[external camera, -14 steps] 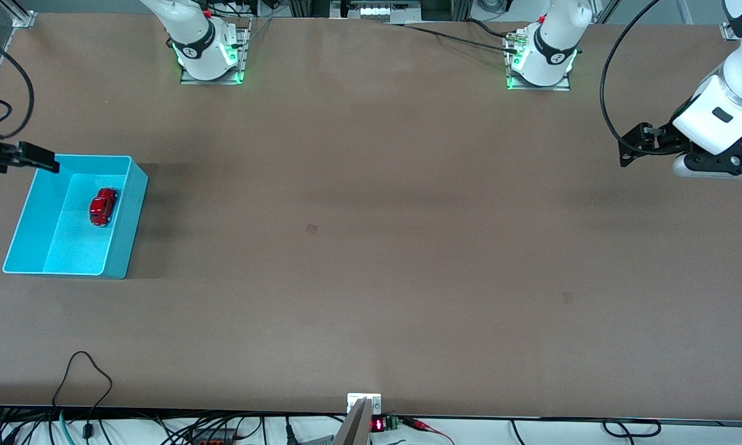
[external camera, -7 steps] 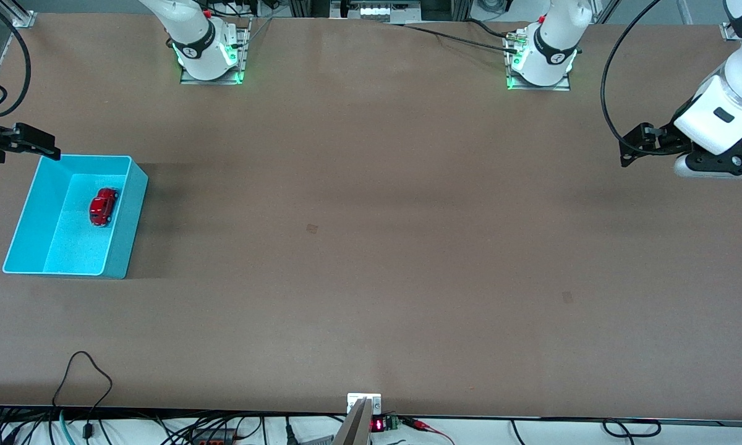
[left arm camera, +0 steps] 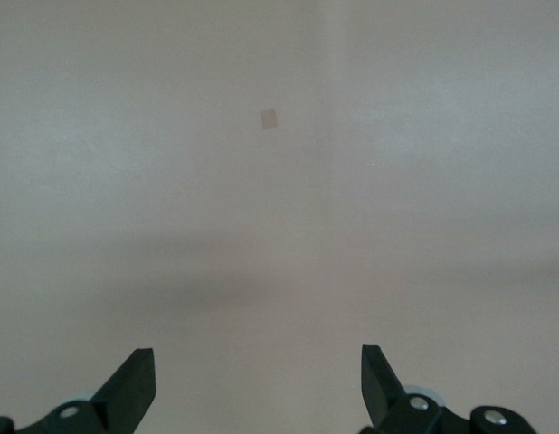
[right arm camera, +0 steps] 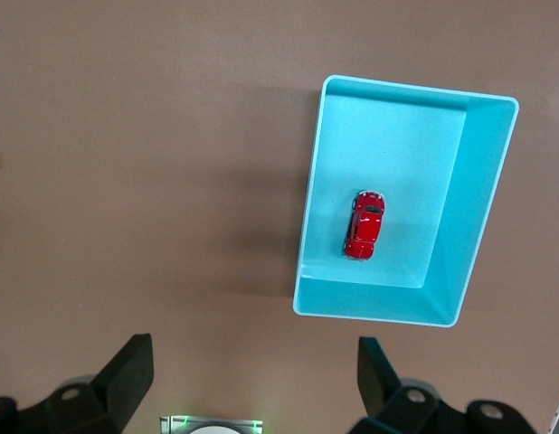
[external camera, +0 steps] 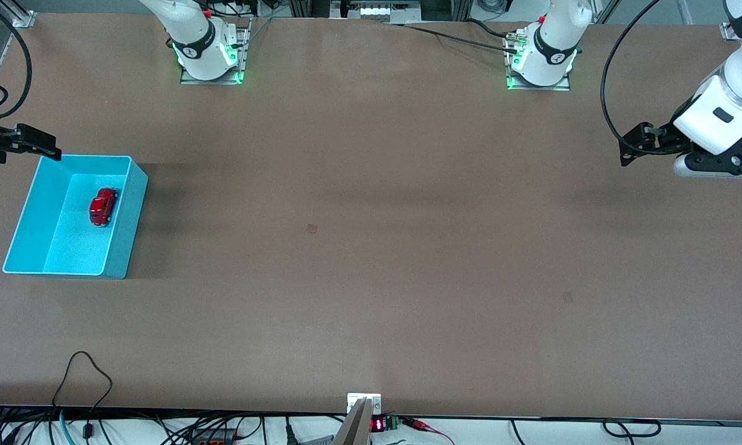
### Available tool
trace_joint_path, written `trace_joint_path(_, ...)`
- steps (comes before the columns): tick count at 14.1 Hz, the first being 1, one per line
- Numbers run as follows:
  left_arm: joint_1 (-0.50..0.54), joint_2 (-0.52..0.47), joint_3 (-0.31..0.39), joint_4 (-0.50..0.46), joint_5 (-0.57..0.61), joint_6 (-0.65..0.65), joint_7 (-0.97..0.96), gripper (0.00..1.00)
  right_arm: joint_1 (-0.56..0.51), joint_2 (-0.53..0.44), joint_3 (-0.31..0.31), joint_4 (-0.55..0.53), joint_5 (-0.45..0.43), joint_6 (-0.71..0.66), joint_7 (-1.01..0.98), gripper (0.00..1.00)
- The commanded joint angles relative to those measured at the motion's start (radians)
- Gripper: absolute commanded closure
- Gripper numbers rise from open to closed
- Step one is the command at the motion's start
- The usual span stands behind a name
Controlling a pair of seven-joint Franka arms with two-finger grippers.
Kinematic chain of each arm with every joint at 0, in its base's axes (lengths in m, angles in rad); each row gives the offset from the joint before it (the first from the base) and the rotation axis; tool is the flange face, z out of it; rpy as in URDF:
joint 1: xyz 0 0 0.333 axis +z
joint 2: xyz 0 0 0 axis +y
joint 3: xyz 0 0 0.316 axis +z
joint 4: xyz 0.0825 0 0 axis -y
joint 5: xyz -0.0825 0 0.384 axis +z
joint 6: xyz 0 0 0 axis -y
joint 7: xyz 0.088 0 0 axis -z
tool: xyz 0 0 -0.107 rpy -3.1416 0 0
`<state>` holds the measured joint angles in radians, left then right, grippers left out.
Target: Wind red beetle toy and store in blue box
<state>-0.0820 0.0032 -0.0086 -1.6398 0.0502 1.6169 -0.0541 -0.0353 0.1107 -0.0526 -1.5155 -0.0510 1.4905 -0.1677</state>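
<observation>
The red beetle toy (external camera: 103,207) sits on its wheels on the speckled floor of the blue box (external camera: 127,216), toward the box's farther half and closer to the long wall that faces the middle of the bench than to the other. It touches no wall, and nothing else is in the box. In the right wrist view the car (right arm camera: 364,224) shows from straight above, lying lengthwise along the box (right arm camera: 483,199), with its dark windows showing. Judged from how it lies, the storing part of the task looks finished; whether the toy has been wound cannot be told from these pictures.

The box stands near the bench's edge at the right arm's end, roughly midway between the front edge and the edge where the bases are bolted. Its tall thin walls would keep a rolling toy from running off across the bench (external camera: 371,247).

The right claw (external camera: 21,145) hangs in the air just off the box's farther corner, at the bench's edge, with its fingers spread wide and nothing between them; its wrist camera looks down on the box. That position fits an arm clear of the box after a release.

The left claw (left arm camera: 259,384) is also open and empty, waiting over bare bench near the edge at the left arm's end, well apart from the box. Only a small pale mark (left arm camera: 270,118) on the bench shows beneath it.
</observation>
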Motion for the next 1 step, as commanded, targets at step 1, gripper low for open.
trace_joint_path(1, 0.004, -0.003, -0.004, 0.018, 0.007, -0.023, 0.003, 0.0, 0.0, -0.005, -0.004, 0.011, 0.019, -0.03, 0.002, 0.0)
